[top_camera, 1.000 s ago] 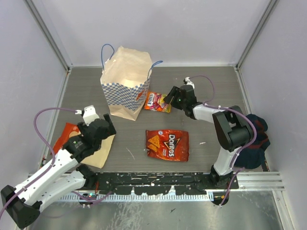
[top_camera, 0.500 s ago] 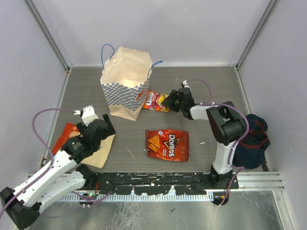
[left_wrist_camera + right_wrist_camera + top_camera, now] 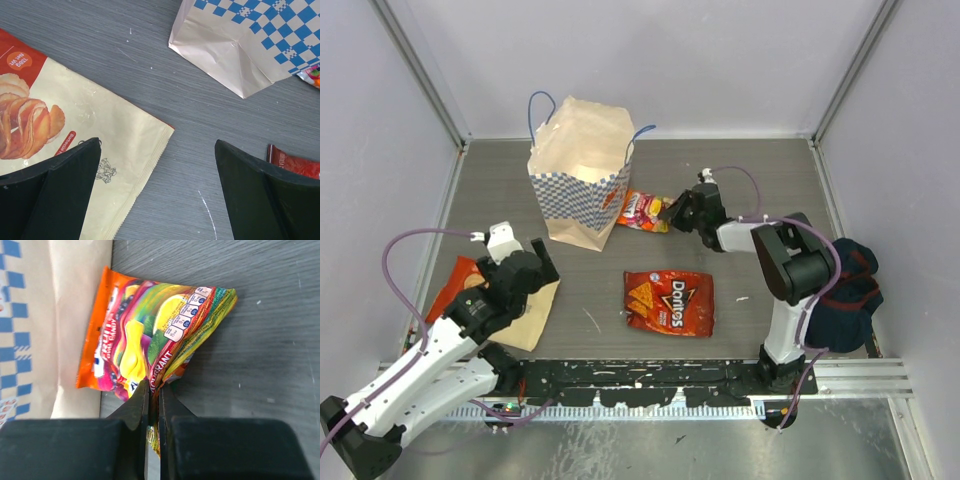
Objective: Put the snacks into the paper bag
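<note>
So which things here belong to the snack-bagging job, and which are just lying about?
Part of the job:
paper bag
candy pack, pinched in the right gripper
Doritos bag, flat on the table
cream-and-red chip packet, below the open left gripper

Just lying about:
dark cloth bag at the table's right edge

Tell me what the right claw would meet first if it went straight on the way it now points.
The right claw, shut on the candy pack, points toward the paper bag; probably the bag's checked lower side comes first, though depth is unclear.
</note>
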`<state>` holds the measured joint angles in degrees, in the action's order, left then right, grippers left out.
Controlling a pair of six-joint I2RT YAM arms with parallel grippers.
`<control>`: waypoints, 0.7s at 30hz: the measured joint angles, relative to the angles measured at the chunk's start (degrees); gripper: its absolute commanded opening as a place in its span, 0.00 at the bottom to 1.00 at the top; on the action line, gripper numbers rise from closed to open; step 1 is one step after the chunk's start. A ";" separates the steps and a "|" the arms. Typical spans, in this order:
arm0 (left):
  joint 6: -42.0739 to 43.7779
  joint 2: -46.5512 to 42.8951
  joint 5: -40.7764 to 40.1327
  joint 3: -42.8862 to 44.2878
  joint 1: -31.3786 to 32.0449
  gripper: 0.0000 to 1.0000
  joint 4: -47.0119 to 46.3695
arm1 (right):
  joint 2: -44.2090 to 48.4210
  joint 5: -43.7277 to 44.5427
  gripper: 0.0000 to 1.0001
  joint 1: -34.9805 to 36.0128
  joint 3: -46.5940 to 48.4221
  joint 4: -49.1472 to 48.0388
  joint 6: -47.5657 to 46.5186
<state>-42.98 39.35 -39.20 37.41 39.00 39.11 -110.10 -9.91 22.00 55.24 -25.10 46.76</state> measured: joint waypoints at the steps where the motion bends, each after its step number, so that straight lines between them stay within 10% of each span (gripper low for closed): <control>1: -0.07 -0.15 0.00 0.00 0.00 0.98 0.04 | 1.60 0.42 0.01 0.00 -0.74 0.98 -0.28; 11: -0.13 -0.24 0.02 0.00 0.00 0.98 0.15 | 31.17 7.43 0.01 0.76 -3.93 14.71 -6.58; 21: -0.83 -0.07 0.20 -0.02 0.00 0.98 -0.26 | 43.32 14.49 0.01 9.22 12.81 30.23 -13.18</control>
<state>-43.81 39.29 -39.00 37.39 39.00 38.85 -66.78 4.58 31.22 68.05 5.13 33.58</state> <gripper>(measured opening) 0.980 0.108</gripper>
